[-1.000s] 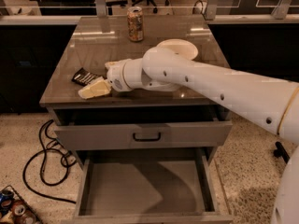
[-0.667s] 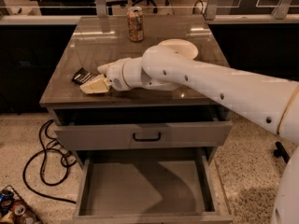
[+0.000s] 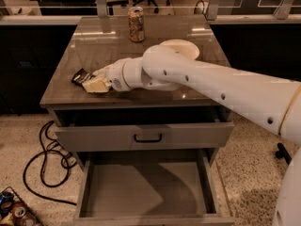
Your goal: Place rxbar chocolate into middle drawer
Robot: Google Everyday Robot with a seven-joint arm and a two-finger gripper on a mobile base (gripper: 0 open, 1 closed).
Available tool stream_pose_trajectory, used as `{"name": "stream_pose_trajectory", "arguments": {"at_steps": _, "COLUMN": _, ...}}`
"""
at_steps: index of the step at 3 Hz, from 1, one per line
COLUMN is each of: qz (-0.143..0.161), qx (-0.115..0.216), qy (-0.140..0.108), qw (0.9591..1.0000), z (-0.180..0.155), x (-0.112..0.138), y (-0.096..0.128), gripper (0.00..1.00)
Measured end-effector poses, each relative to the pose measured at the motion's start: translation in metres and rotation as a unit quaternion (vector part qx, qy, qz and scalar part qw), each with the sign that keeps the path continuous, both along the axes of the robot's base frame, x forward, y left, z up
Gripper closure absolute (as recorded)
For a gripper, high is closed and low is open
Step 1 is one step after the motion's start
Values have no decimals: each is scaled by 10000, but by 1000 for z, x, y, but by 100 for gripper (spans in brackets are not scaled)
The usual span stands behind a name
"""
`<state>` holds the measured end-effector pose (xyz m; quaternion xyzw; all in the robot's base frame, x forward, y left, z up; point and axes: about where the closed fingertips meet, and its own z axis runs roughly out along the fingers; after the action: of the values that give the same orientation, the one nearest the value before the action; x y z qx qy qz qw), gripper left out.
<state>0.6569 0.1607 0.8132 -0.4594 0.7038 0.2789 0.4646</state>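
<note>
Little has changed over the last second. The tool [image 3: 96,84] has stayed in place and closed at the rxbar chocolate [image 3: 80,75]. The bar has not moved and lies flat near the counter's front left corner. By that reading the task is still at its first step, the reach and grasp. The bar is not lifted. Below, the middle drawer [image 3: 146,192] stands pulled out with a bare floor, ready to take it.

Several things are hidden. The tool's tip lies over the bar's right end and covers it. Whether the tool touches the wrapper or hangs just above it cannot be told. The tool is closed, though it shows only as one pale mass.

The white arm [image 3: 211,86] crosses the right half of the view and hides part of the pale bowl [image 3: 181,48] behind it. The tan drink can [image 3: 136,24] stands in plain sight at the back of the counter. The drawer front with the black handle [image 3: 146,136] overhangs the rear of the open drawer. That drawer's own front is partly cut off at the bottom of the view.
</note>
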Motion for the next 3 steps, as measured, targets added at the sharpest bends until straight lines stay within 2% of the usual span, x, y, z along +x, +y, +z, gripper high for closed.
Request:
{"name": "stream_pose_trajectory", "arguments": {"at_steps": 1, "qz": 1, "qx": 0, "qy": 0, "qw": 10000, "z": 0, "x": 0, "y": 0, "gripper": 100}}
{"name": "stream_pose_trajectory", "arguments": {"at_steps": 2, "qz": 142, "qx": -60, "qy": 8, "qw": 9999, "z": 10, "x": -6, "y": -1, "gripper": 100}}
{"name": "stream_pose_trajectory", "arguments": {"at_steps": 3, "qz": 357, "qx": -218, "qy": -113, "qw": 9991, "z": 40, "x": -30, "y": -6, "gripper": 100}}
